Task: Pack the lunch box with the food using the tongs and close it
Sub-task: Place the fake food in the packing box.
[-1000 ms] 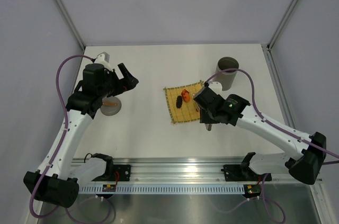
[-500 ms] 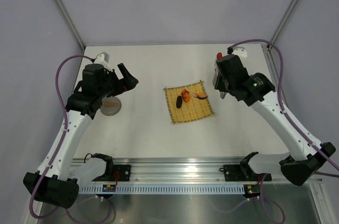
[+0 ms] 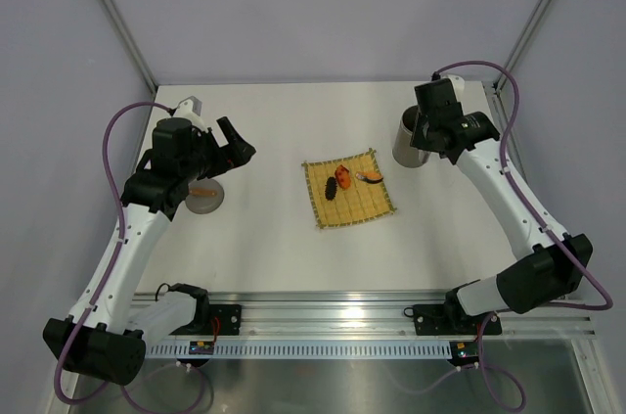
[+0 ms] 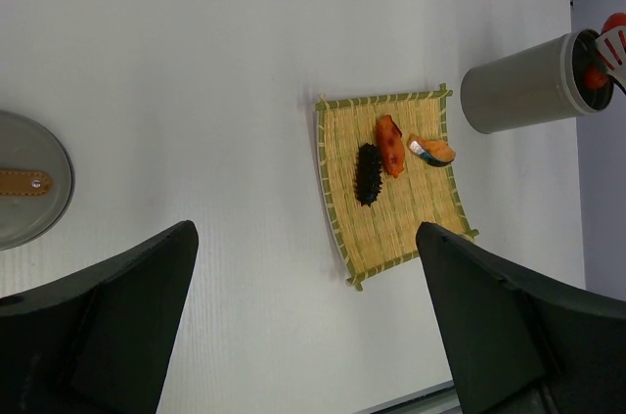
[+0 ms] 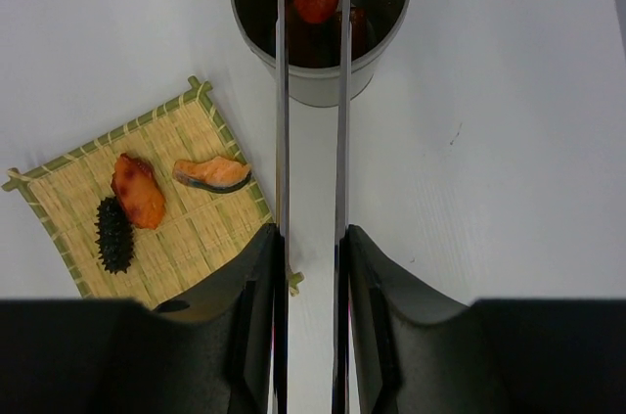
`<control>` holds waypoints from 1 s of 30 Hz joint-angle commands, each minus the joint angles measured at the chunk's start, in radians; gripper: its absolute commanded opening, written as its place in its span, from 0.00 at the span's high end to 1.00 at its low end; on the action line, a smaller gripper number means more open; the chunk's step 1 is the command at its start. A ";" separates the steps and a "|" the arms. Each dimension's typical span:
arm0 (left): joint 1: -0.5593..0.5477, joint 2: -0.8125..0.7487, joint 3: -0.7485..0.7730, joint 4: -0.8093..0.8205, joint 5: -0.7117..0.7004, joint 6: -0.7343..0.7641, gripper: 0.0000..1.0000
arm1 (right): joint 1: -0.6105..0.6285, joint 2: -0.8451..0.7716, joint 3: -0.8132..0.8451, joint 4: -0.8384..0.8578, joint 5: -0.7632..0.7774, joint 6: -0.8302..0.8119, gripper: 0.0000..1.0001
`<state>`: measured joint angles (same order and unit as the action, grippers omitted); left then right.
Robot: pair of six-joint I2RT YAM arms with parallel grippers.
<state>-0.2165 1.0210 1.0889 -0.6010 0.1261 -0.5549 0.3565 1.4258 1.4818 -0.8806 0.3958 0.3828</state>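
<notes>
Two slender robot arms, the left arm and right arm, wear white shells between bulky black joints, each trailing a looping purple cable, while the left gripper and right gripper have blunt matte-black fingers.

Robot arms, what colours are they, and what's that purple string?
Both the left arm and right arm are white tubes with chunky black joints. The purple string is a cable looping along each arm. The left gripper and right gripper have black, flat fingers.
</notes>
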 commanded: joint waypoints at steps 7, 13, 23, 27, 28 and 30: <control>0.005 -0.009 0.005 0.020 -0.005 0.010 0.02 | -0.014 -0.030 0.011 0.080 -0.034 -0.032 0.53; 0.005 -0.016 0.003 0.018 -0.002 0.010 0.02 | -0.013 -0.042 0.015 0.065 -0.040 -0.032 0.47; 0.005 -0.038 0.005 0.000 -0.019 0.013 0.02 | -0.004 -0.169 0.014 0.060 -0.288 -0.002 0.82; 0.003 -0.039 0.011 -0.003 -0.029 0.010 0.02 | 0.096 -0.195 -0.017 0.057 -0.314 0.011 0.79; 0.005 -0.039 0.012 -0.006 -0.039 0.010 0.02 | 0.119 -0.192 -0.021 0.051 -0.314 0.016 0.78; 0.006 -0.039 0.023 -0.019 -0.049 0.013 0.02 | 0.168 -0.168 -0.040 0.045 -0.314 0.021 0.74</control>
<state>-0.2165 1.0023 1.0889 -0.6178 0.1074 -0.5541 0.4660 1.2377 1.4700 -0.8490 0.1349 0.3923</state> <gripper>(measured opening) 0.983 0.290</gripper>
